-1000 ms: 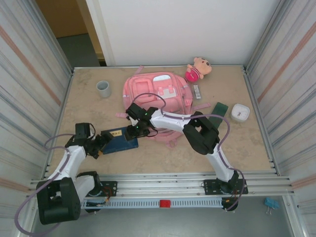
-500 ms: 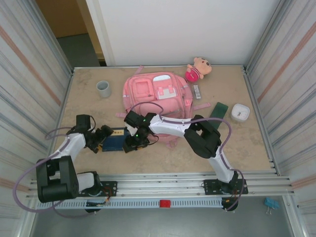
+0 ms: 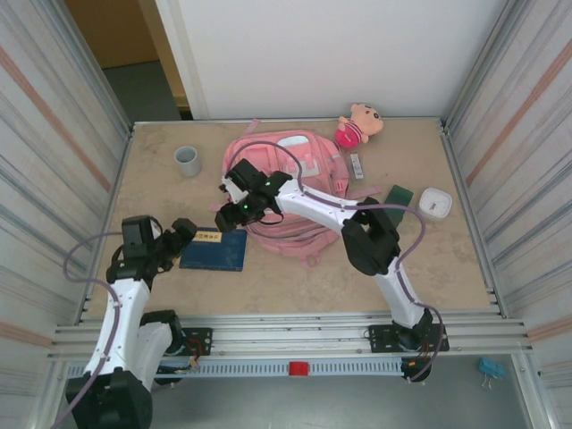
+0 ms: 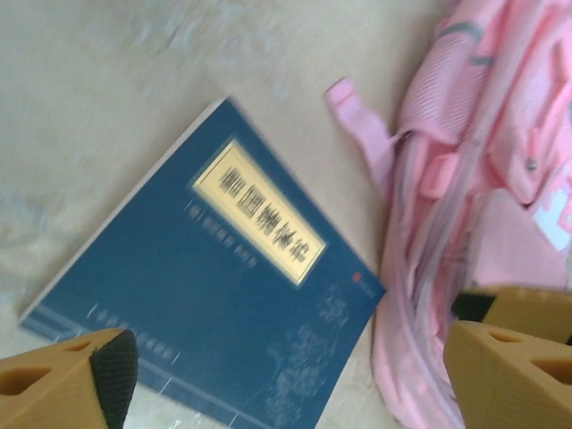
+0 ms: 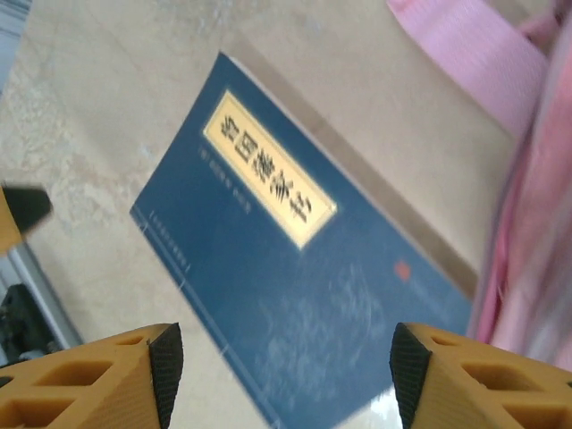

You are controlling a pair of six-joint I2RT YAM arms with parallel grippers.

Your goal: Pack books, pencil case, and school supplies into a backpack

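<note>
Beige tabletop [image 3: 295, 286]: navy book [image 3: 214, 250] now flat beside backpack [image 3: 286, 165], let go; left claw [image 3: 181, 234] backed off, jaws wide, empty; right claw [image 3: 231, 213] lifted, jaws apart, empty. Book not yet packed; regrasp likely.

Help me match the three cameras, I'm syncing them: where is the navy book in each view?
Top external: navy book flat on the table, left of centre, by the near-left corner of the backpack.
Left wrist: book centre-left, backpack at right.
Right wrist: book across the centre, backpack at right edge.
Shared landmark: the gold title label on its cover.
</note>
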